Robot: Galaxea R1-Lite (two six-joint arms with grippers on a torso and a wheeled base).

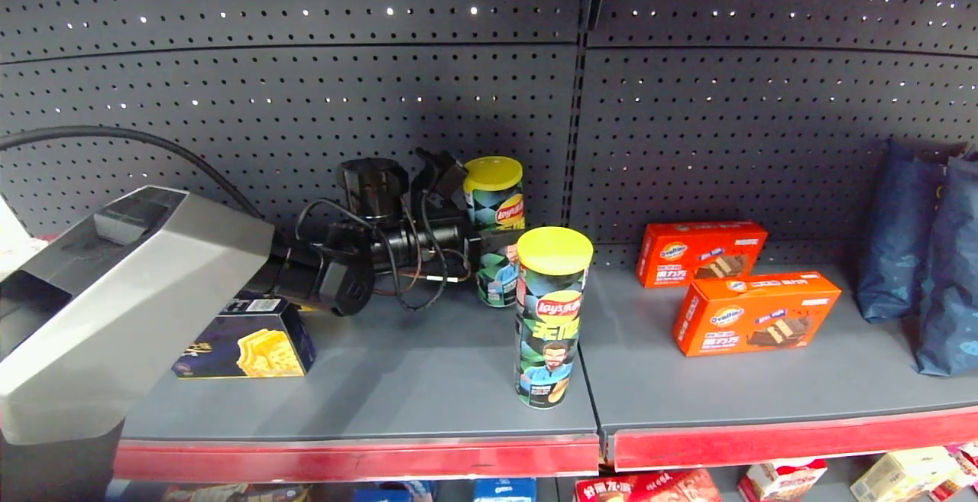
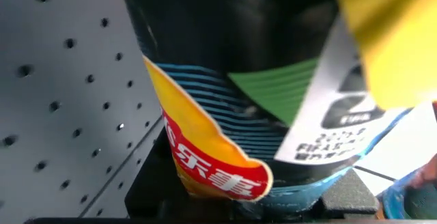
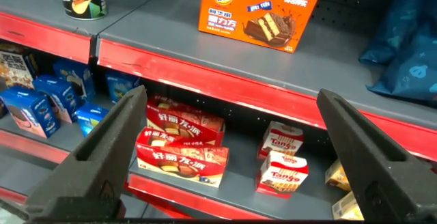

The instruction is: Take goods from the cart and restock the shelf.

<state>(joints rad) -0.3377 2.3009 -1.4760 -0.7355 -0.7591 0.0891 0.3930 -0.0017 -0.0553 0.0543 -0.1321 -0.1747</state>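
So the left end effector (image 1: 489, 250) is clamped round the middle of the rear chip can (image 1: 495, 196), which stands upright at the shelf's (image 1: 397, 387) back edge, right by the pegboard. The front chip can (image 1: 552, 319) stands near the front edge. The right end effector (image 3: 235, 162) is spread wide with nothing in it, out in front of the lower shelf (image 3: 242, 149).

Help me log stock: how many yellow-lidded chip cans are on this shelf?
2. The front chip can stands near the shelf's front edge. The rear chip can is upright by the pegboard, held in the left gripper. The arm could hide more.
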